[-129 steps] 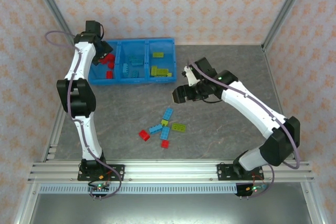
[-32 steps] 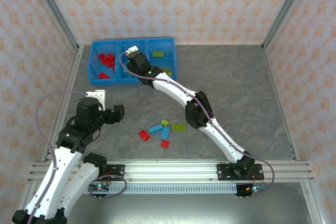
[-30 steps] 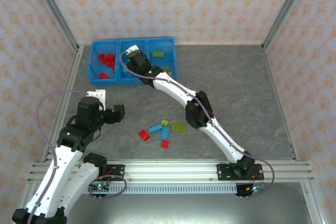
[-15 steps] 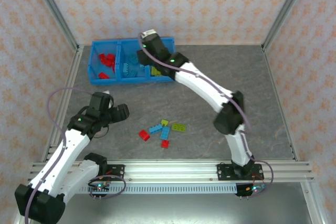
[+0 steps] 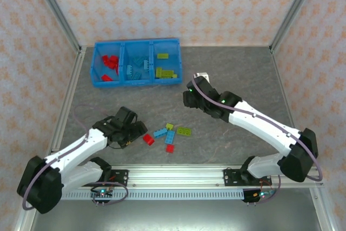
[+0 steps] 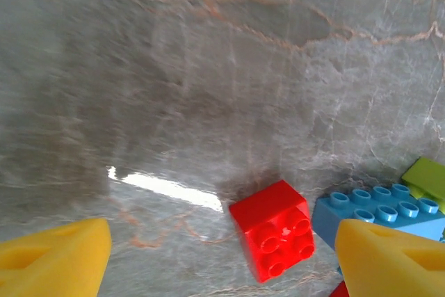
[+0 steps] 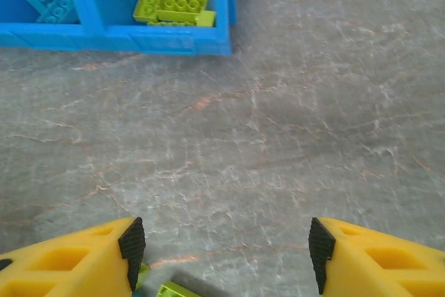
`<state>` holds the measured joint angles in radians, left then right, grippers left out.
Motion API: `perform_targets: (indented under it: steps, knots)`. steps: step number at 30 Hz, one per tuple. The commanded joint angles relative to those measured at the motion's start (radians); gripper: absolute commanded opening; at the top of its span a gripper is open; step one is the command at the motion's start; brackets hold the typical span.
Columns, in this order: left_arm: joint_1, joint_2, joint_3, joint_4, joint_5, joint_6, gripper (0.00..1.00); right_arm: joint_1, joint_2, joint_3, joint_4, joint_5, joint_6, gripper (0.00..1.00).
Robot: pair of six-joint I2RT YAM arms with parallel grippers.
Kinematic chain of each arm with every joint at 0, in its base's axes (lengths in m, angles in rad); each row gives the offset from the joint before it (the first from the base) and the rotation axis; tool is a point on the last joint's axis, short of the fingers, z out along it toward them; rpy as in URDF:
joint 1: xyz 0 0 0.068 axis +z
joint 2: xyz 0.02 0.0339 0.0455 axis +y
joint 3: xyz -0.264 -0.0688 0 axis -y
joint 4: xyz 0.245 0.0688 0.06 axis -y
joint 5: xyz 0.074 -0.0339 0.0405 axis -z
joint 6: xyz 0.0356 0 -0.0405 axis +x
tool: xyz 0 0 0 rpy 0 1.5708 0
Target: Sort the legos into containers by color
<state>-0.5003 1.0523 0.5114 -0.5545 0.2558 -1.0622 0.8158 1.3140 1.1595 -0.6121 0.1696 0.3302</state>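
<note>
**A:** Where was the left gripper point(image 5: 132, 129) at that moment?

**B:** It sat low over the grey table point(image 5: 243, 68), just left of the loose legos. Its yellow fingers point(image 6: 59, 255) stood wide apart and clamped nothing. A red brick point(image 6: 272, 238) lay flat on the table between them, nearer one finger than the other and touching neither.

**A:** What lay beside that brick?

**B:** A light blue brick point(image 6: 379, 212) lay right against it or very nearly so; the wrist view did not settle which. A lime brick point(image 6: 425, 175) sat just behind the blue one.

**A:** And the right gripper point(image 5: 190, 97)?

**B:** It hung over bare table between the blue tray point(image 5: 136, 83) and the loose legos, touching neither. Its jaws were also spread wide and empty.

**A:** How did the containers look?

**B:** The tray lay at the far left of the table. Its left compartment held the sorted red legos point(image 5: 110, 63), the middle one the sorted light blue legos point(image 5: 138, 67), and the right one the sorted lime legos point(image 5: 165, 71).

**A:** What was left outside?

**B:** Six legos lay close together near the front of the table: two red, two light blue and two lime. The second red brick point(image 5: 170, 148) was nearest the arms' bases.
</note>
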Motion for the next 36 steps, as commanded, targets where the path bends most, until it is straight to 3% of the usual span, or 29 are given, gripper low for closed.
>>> perform_targets:
  steps: [1, 7, 10, 15, 20, 25, 28, 31, 35, 36]
  knots:
    - [-0.052, 0.064, 0.061, 0.077, 0.0, -0.087, 0.85, -0.016, -0.019, 0.018, -0.014, 0.051, 0.013, 0.69]
    - [-0.096, 0.168, 0.092, 0.021, -0.094, -0.139, 0.79, -0.027, 0.061, 0.135, -0.091, 0.033, -0.053, 0.78]
    - [-0.096, 0.225, 0.086, 0.067, -0.07, -0.121, 0.67, -0.029, 0.077, 0.142, -0.097, 0.03, -0.062, 0.79]
    - [-0.109, 0.348, 0.13, 0.035, -0.028, -0.058, 0.56, -0.03, 0.066, 0.119, -0.101, 0.022, -0.043, 0.79]
    - [-0.115, 0.361, 0.109, 0.034, -0.025, -0.069, 0.44, -0.03, 0.037, 0.086, -0.104, 0.031, -0.022, 0.79]
    - [-0.115, 0.341, 0.122, 0.051, -0.023, -0.103, 0.41, -0.03, 0.037, 0.069, -0.108, -0.012, 0.022, 0.79]
    - [-0.115, 0.338, 0.15, 0.02, -0.051, -0.086, 0.48, -0.03, 0.04, 0.056, -0.105, -0.034, 0.036, 0.79]
    - [-0.116, 0.309, 0.165, -0.072, -0.082, -0.086, 0.63, -0.03, 0.04, 0.051, -0.112, -0.013, 0.043, 0.79]
    - [-0.122, 0.223, 0.118, -0.111, 0.002, -0.217, 0.74, -0.03, 0.043, 0.047, -0.1, -0.004, 0.049, 0.79]
    - [-0.128, 0.206, 0.11, -0.122, 0.015, -0.257, 0.82, -0.03, 0.044, 0.046, -0.098, -0.005, 0.051, 0.8]
